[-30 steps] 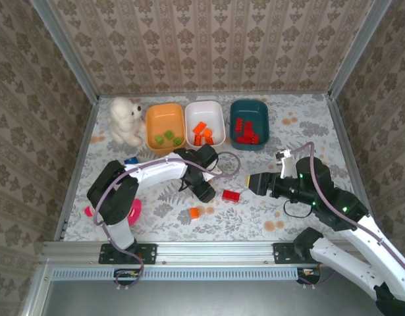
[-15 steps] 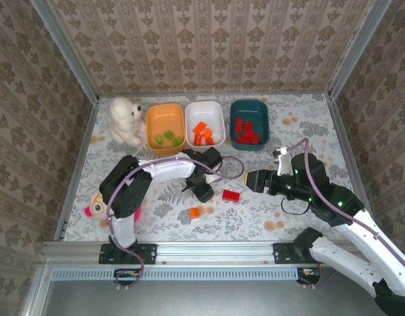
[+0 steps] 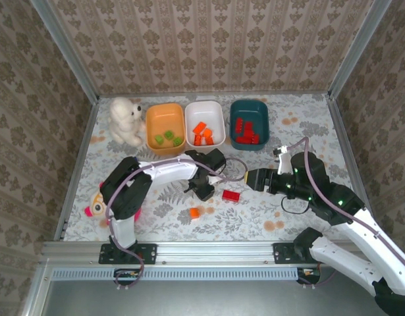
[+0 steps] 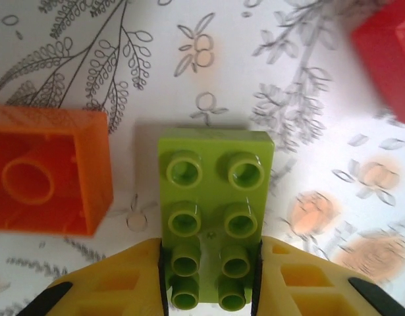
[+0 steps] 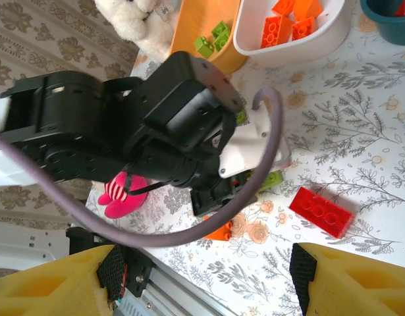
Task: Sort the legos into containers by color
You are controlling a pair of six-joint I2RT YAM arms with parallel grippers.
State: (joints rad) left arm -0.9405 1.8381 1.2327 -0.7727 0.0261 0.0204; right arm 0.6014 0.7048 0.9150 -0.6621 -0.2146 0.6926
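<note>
A light green lego (image 4: 215, 197) lies studs-up on the floral table between my left gripper's (image 4: 211, 263) yellow fingers, whose pads press both its long sides. An orange lego (image 4: 47, 171) lies just left of it and a red lego (image 4: 386, 62) off to the upper right. From above, the left gripper (image 3: 203, 191) points down at mid-table, with the red lego (image 3: 231, 195) to its right and the orange lego (image 3: 194, 212) in front. My right gripper (image 3: 253, 179) hovers open, right of the red lego (image 5: 320, 211), holding nothing. At the back stand the orange (image 3: 153, 117), white (image 3: 205, 106) and teal (image 3: 249, 104) containers, each holding legos.
A white fluffy stuffed animal (image 3: 125, 120) sits left of the orange bin. A pink striped plush toy (image 3: 97, 204) lies near the left arm's base. The left arm's grey cable (image 5: 268, 151) loops over the table between the two grippers.
My left gripper has closed its fingers onto the green lego. The right gripper has edged a little left toward the red lego, its opening unchanged.
</note>
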